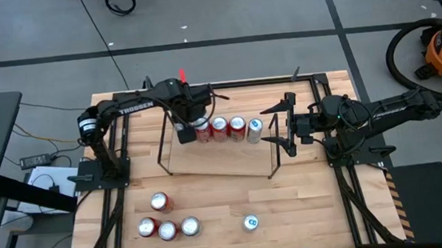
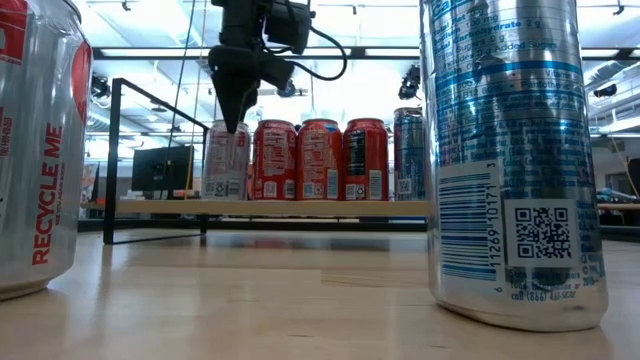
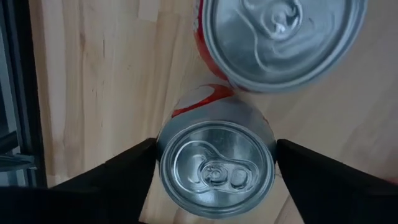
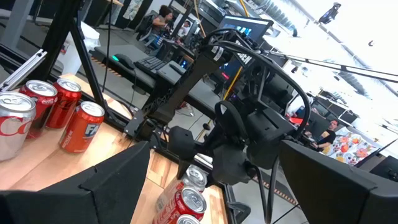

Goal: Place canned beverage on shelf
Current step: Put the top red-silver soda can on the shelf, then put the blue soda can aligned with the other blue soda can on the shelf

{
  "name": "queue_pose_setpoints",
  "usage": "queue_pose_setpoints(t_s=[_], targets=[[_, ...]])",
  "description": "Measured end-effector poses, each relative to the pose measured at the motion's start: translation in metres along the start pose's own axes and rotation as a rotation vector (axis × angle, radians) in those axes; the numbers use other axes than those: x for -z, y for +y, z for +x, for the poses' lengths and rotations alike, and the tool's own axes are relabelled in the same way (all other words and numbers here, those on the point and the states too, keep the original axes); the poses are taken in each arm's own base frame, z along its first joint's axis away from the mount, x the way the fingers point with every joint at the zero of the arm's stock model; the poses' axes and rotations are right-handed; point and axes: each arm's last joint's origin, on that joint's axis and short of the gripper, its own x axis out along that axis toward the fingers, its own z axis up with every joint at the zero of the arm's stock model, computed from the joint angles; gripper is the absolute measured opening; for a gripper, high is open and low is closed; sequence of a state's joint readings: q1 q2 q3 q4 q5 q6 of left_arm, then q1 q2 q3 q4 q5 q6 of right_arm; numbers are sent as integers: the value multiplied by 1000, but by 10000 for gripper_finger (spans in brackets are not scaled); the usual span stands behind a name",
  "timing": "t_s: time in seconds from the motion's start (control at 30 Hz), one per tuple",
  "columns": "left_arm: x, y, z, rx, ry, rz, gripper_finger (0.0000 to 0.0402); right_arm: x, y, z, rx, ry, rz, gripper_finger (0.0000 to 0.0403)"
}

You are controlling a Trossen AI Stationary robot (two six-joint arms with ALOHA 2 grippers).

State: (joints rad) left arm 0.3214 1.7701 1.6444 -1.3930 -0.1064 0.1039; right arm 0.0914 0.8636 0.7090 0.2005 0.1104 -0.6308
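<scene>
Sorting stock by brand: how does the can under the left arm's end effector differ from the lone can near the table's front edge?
The can under the left end effector is silver with red markings; the lone front can is silver and blue with a QR code. The first stands on the shelf at the end of a row of cans; the second stands on the table, apart from the others. Both are upright with unopened tops.

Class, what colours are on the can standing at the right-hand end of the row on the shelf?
Silver and blue can, clearest in the low view.
</scene>
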Motion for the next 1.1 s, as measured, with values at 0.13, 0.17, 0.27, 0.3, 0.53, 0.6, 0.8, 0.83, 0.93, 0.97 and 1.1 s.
queue_pose_setpoints(t_s=[0.13,0.17,0.27,0.3,0.53,0.6,0.8,0.83,0.93,0.97,1.1], targets=[[-1,-2,1,1,-6,-6,382,0,0,0,0,0,0,368],[-1,-2,1,0,-5,-8,390,0,0,0,0,0,0,368],[-1,-2,1,-2,-4,-2,398,0,0,0,0,0,0,368],[-1,-2,1,-2,-3,0,398,0,0,0,0,0,0,368],[-1,-2,1,-11,3,22,399,0,0,0,0,0,0,368],[0,-2,0,-10,11,24,399,0,0,0,0,0,0,368],[3,-3,-1,-31,26,25,399,0,0,0,0,0,0,368],[3,-3,-2,-31,26,25,399,0,0,0,0,0,0,368],[4,-3,-4,-32,27,23,399,0,0,0,0,0,0,368],[4,-2,-5,-32,26,23,399,0,0,0,0,-1,0,368],[1,-1,-17,-36,-17,2,399,0,0,0,1,-1,1,368]])
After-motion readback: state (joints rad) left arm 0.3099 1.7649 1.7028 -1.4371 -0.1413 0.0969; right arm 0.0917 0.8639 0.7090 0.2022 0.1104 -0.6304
